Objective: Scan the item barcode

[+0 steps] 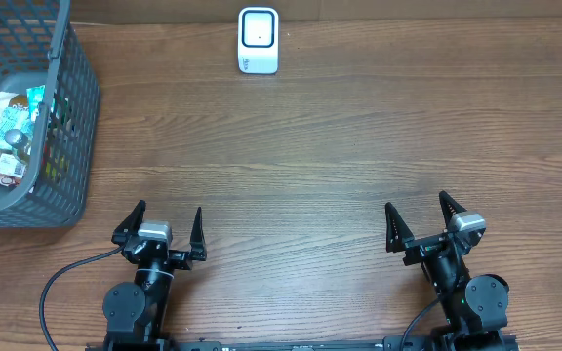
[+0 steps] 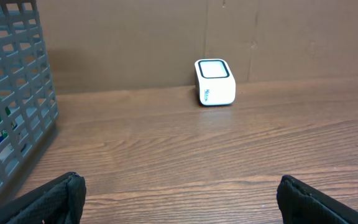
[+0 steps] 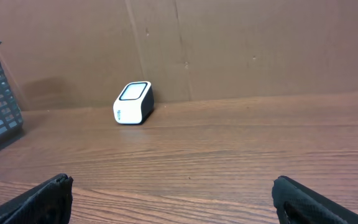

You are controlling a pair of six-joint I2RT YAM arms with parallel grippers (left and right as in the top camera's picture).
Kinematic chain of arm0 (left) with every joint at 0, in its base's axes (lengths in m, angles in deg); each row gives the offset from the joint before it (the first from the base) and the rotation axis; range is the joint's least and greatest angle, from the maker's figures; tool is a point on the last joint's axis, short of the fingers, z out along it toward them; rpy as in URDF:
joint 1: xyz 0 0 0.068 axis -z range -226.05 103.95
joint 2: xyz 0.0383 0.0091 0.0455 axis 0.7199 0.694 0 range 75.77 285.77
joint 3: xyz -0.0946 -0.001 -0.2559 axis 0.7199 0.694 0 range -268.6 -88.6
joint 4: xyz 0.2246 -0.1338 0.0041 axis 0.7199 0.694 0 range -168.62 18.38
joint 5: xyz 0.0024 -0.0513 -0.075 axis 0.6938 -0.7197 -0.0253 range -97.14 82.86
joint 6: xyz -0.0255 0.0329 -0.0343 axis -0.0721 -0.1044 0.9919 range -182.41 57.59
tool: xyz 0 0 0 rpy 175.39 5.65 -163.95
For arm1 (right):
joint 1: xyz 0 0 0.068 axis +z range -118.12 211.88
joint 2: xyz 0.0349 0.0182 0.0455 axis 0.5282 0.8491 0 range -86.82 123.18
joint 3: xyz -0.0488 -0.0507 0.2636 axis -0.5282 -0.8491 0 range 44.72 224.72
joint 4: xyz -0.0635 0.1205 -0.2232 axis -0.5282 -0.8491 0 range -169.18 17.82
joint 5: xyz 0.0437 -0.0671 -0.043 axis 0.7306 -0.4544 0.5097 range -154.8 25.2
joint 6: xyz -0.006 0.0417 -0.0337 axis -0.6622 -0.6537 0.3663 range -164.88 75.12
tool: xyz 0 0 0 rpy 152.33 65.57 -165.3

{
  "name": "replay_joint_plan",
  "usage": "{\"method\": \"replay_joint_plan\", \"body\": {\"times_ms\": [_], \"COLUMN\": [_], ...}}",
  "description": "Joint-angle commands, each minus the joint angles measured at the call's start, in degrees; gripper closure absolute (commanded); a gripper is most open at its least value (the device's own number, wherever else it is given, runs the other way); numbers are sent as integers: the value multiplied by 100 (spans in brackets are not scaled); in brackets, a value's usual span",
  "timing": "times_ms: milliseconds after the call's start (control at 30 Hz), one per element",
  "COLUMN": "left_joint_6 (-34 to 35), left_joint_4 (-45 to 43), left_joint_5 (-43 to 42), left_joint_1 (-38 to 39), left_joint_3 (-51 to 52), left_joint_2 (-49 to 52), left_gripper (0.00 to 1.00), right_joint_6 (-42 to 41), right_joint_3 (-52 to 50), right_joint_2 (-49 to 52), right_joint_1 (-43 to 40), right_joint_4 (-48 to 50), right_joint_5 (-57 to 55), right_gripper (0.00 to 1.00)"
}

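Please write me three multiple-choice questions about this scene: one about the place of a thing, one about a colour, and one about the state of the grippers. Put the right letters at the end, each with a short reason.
1. Where does the basket stand on the table?
A) at the far left
B) in the middle
C) near, beside the right arm

2. What colour is the body of the scanner?
A) red
B) white
C) yellow

3. In what state are the left gripper and the right gripper?
A) both open and empty
B) both shut on an item
C) left open, right shut on the scanner

Answers:
1 A: the overhead view shows it at the far left edge.
2 B: its casing is white in all three views.
3 A: both pairs of fingers stand spread with only bare wood between them.
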Motion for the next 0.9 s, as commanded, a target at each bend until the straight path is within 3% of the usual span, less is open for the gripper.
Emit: {"method": "replay_joint_plan", "body": {"times_ms": [0,867], "left_joint_6": [-107,-98], "left_joint_4": [7,-59], "left_joint_5": [-61,52], "left_joint_1": [7,2], "left_joint_3": [24,24], "left_joint_2": [-66,-63], "left_gripper": [0,1], "right_joint_6": [17,17], "right_joint_3": [-61,-61], "right_joint_2": [-68,-68], "right_joint_1": [-17,-17], "right_joint_4": [17,17], "right_joint_5": [-52,-52], "right_gripper": [0,0]}}
